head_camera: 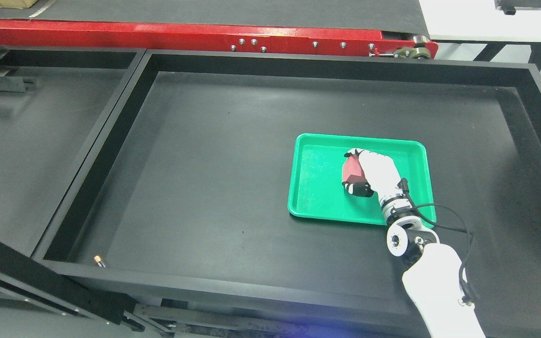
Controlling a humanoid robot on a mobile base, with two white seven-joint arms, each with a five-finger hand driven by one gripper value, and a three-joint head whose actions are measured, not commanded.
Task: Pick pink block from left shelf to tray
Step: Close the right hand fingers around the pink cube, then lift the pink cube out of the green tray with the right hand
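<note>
Head view shows the right hand (pixel 362 173) wrapped around the pink block (pixel 351 171), fingers curled over its top, over the green tray (pixel 313 206) floor. Whether the block touches the tray is unclear. It looks small, rigid and light; gripping its flat opposite faces seems safest.

pink block (pixel 351 170) over the middle of the green tray (pixel 317 206), partly hidden, gripped in white fingers (pixel 356 152)
</note>
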